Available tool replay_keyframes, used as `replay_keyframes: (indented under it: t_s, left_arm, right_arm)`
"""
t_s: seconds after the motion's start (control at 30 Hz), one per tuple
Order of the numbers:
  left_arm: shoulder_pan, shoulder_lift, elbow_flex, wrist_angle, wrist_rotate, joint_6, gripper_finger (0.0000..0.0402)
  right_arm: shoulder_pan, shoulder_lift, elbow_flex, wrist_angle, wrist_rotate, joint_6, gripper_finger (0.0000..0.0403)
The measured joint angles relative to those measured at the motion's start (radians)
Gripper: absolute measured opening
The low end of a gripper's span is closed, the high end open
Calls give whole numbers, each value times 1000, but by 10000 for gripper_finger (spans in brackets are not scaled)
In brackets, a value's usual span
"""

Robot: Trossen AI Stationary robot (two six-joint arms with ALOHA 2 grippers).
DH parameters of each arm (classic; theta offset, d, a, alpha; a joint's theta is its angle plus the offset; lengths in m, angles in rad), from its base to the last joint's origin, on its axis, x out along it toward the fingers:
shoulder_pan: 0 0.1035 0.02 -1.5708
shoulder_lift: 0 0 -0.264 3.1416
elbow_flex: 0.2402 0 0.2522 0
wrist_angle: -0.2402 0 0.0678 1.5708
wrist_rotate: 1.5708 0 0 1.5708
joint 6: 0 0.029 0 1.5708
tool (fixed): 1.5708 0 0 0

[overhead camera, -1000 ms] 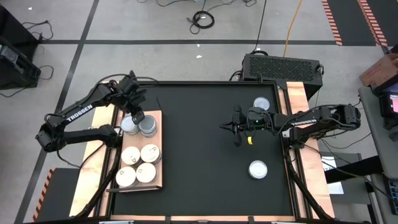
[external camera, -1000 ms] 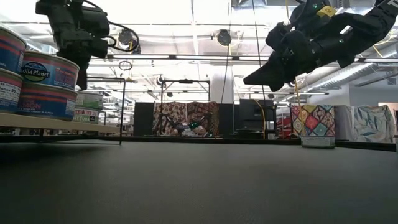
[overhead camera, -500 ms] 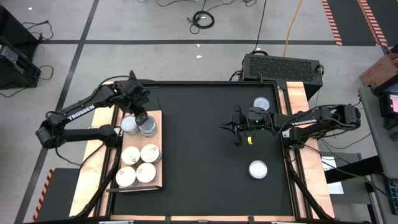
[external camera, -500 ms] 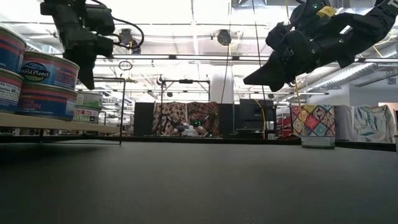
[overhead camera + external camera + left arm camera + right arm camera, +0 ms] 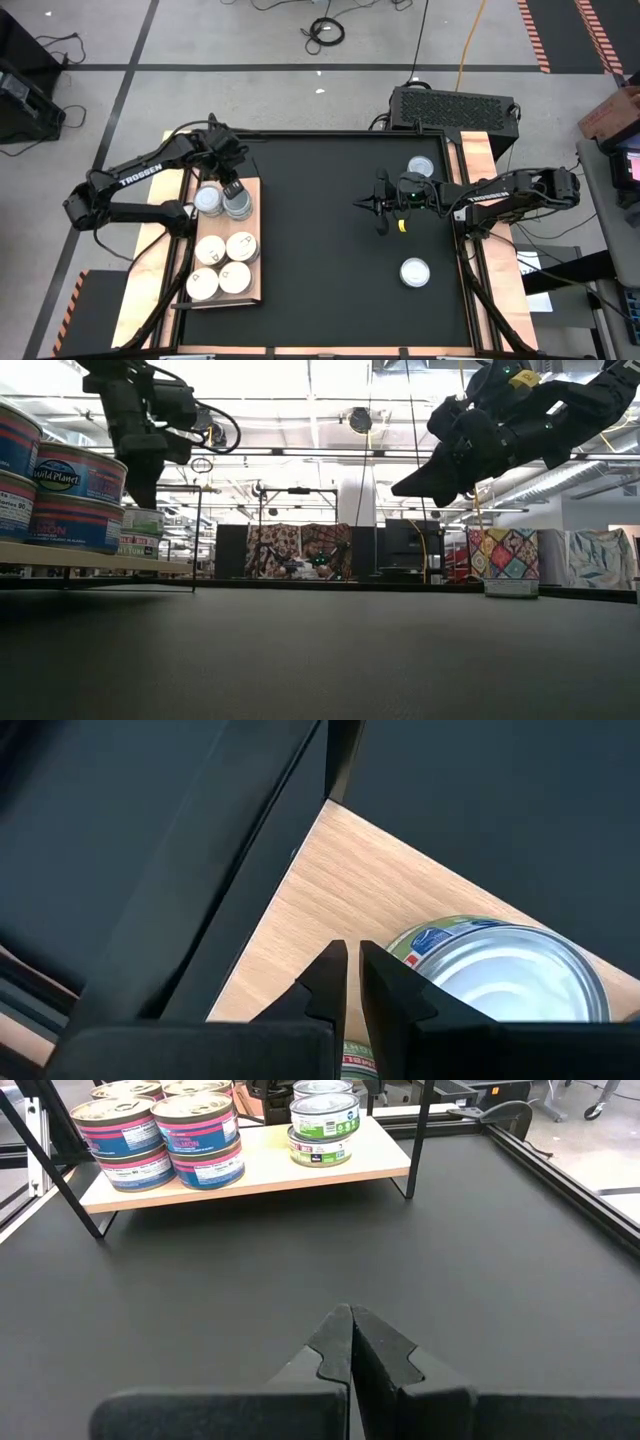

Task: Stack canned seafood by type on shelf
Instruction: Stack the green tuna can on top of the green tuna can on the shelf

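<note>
While the right hand (image 5: pixel 382 206) waits shut mid-counter, the left hand (image 5: pixel 230 186), nearly closed and empty, has lifted off the grey-topped stack (image 5: pixel 238 203) on the shelf (image 5: pixel 252 285), suggesting that placement is done.

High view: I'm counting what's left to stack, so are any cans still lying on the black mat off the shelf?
Yes, two white-topped cans sit on the black mat, away from the wooden shelf.

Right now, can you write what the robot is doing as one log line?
left gripper: nearly shut, empty, above green-label cans on shelf | right gripper: shut, waiting mid-mat | two cans unshelved
</note>
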Motion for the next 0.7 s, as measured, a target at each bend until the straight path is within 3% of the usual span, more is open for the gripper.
replay_keyframes:
  t_s: [0.7]
  left_arm:
    - [-37,1,-2,-61,36,0,33]
  right_arm:
    - [0,0,0,0,0,0,0]
